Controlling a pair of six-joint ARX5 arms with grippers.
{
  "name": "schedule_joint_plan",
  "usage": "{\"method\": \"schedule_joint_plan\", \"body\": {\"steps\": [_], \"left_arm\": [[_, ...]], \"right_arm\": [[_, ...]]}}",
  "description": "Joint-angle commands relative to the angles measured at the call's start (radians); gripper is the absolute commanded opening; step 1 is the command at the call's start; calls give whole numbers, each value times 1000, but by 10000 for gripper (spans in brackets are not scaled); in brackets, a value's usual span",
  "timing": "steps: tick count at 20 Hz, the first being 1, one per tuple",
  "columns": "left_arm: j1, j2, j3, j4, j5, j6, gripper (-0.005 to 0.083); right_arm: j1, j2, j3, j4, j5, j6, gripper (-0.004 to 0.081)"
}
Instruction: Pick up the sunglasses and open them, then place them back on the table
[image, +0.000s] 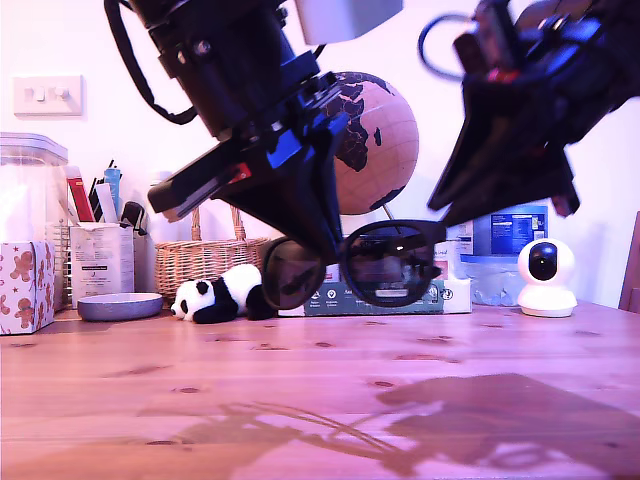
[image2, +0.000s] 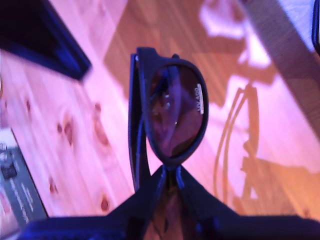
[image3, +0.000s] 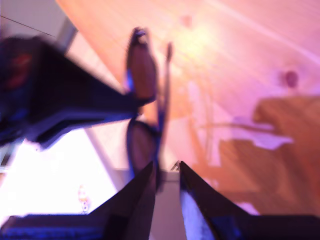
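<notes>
Home desk: globe (image: 375, 140), wicker basket (image: 205, 262), panda toy (image: 220, 298).

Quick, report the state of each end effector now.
My first gripper: closed on the sunglasses, held above the table.
My second gripper: at the sunglasses' end; grip cannot be told.

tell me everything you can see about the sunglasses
The sunglasses have a black, plastic-looking frame with large rounded dark lenses; a small white sticker sits on one lens. They hang in the air above the table, front facing the exterior camera, roughly level. My first end effector is shut on the bridge between the lenses. My second end effector is at one end; its grip is unclear. Whether the temples are folded is unclear.
</notes>
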Motion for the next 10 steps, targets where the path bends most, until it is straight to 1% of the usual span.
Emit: {"method": "schedule_joint_plan", "body": {"steps": [1, 5, 10], "left_arm": [[14, -8, -13, 6, 3, -1, -19], [40, -8, -29, 4, -14, 21, -19], [37, -8, -30, 3, -14, 25, -19]], "right_arm": [[-2, 27, 37, 15, 7, -8, 127], [2, 98, 104, 1, 5, -34, 127], [41, 162, 168, -46, 1, -60, 127]]}}
